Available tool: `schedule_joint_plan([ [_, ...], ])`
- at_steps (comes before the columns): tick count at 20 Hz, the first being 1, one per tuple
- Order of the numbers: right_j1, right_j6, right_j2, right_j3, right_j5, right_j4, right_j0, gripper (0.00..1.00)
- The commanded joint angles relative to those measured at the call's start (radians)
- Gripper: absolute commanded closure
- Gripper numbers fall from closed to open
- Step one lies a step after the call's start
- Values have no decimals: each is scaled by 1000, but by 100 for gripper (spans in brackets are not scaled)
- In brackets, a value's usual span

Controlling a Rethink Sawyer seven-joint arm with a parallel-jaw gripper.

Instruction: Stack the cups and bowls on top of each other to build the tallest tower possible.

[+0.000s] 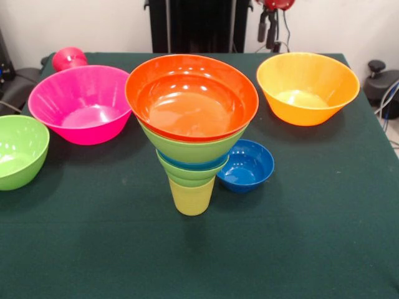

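Bowls [85, 103] look light, stiff and slick, so the thin rim seems the best hold; whether the pincer [268, 28] is spread, I cannot tell.

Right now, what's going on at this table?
A tower of nested bowls stands mid-table on a yellow cup, topped by an orange-red bowl. Nothing is handling it: the gripper hangs at the far edge, away from everything. Loose on the table are a pink bowl, a lime green bowl, a yellow-orange bowl, a dark blue bowl and a red cup.
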Motion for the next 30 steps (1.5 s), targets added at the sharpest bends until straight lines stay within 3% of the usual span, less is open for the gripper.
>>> schedule_joint_plan([
  [1,-103,-277,255,55,191,92,-79,0],
  [4,-82,-274,261,33,200,78,-87,0],
  [10,31,-182,181,-49,157,-9,-4,0],
  [19,167,-54,20,-120,55,-49,188,0],
  [30,288,-36,-111,-153,-69,-24,291,0],
])
